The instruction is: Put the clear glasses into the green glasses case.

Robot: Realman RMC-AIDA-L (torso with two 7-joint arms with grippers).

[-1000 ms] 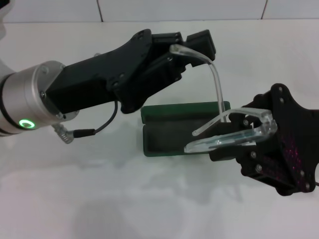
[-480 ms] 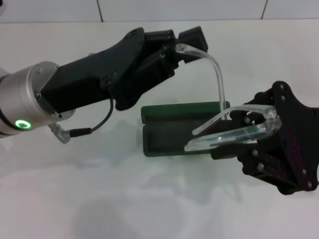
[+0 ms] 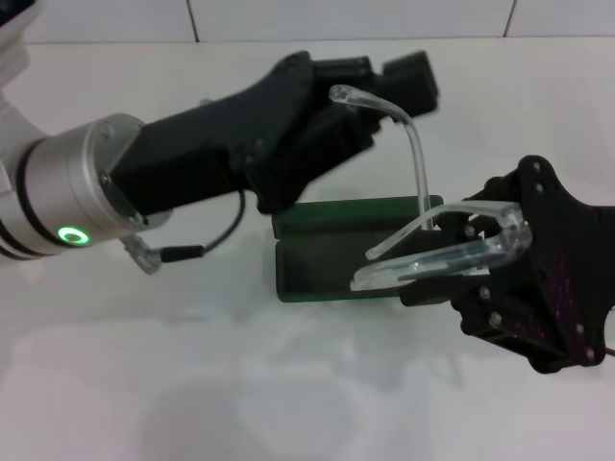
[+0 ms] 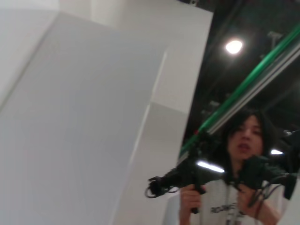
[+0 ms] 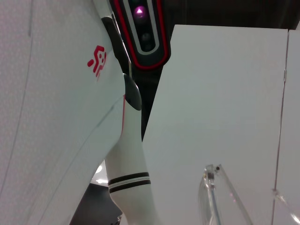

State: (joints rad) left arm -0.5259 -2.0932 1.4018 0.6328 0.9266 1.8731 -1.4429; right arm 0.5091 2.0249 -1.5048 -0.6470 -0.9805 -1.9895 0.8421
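Head view shows your right gripper (image 3: 480, 252) clamped on the lens of the clear, colourless plastic glasses (image 3: 437, 259), held above the open dark green rectangular case (image 3: 332, 252) on the white table (image 3: 192, 384). Your left gripper (image 3: 370, 82) sits at the raised arm tip; its grip you cannot tell.

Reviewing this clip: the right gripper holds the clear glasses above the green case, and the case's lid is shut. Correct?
Not quite. In the head view the green glasses case lies open, its dark lining showing. The right gripper does hold the clear glasses above it.
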